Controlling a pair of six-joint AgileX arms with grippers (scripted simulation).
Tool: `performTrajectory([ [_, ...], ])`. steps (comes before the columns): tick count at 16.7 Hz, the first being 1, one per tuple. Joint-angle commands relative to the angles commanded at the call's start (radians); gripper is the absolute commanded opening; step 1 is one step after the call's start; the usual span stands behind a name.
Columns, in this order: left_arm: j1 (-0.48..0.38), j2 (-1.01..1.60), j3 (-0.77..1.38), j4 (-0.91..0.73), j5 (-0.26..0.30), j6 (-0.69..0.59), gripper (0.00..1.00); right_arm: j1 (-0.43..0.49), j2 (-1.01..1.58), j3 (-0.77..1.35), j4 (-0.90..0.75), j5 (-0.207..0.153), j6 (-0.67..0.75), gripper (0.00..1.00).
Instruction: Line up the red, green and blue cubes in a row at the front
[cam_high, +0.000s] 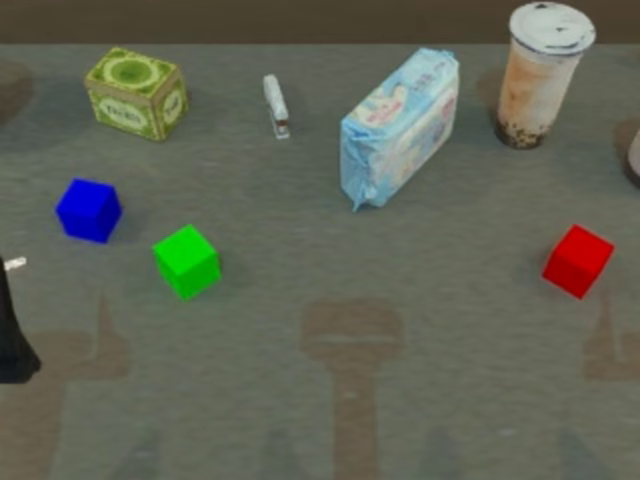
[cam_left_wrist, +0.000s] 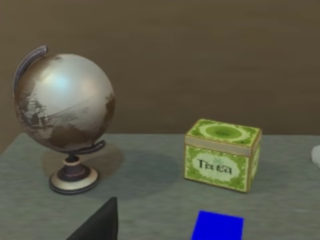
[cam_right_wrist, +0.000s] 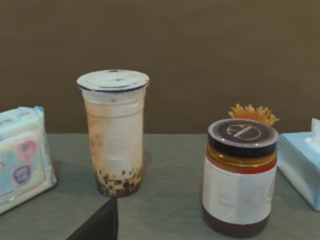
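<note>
Your three cubes sit apart, not in a row yet: blue cube (cam_high: 88, 209) and green cube (cam_high: 186, 260) at the left, red cube (cam_high: 578, 260) far right. You can see part of each arm's fingers.

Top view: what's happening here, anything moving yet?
Nothing is being handled. The blue cube and green cube sit apart on the table's left, the red cube far off on the right; no row is formed. Part of the left arm shows at the left edge, touching nothing. The right arm is out of the top view. A tin box, wipes pack and drink cup stand at the back.
</note>
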Motion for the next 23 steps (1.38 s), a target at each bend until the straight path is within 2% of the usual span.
performTrajectory([
  [4, 0.000, 0.000, 0.000, 0.000, 0.000, 0.000, 1.00, 0.002, 0.030, 0.030, -0.019, 0.001, -0.011, 1.00],
  [9, 0.000, 0.000, 0.000, 0.000, 0.000, 0.000, 1.00, 0.024, 0.291, 0.258, -0.175, 0.004, -0.105, 1.00],
  [23, 0.000, 0.000, 0.000, 0.000, 0.000, 0.000, 1.00, 0.149, 1.680, 1.313, -0.917, -0.001, -0.562, 1.00],
])
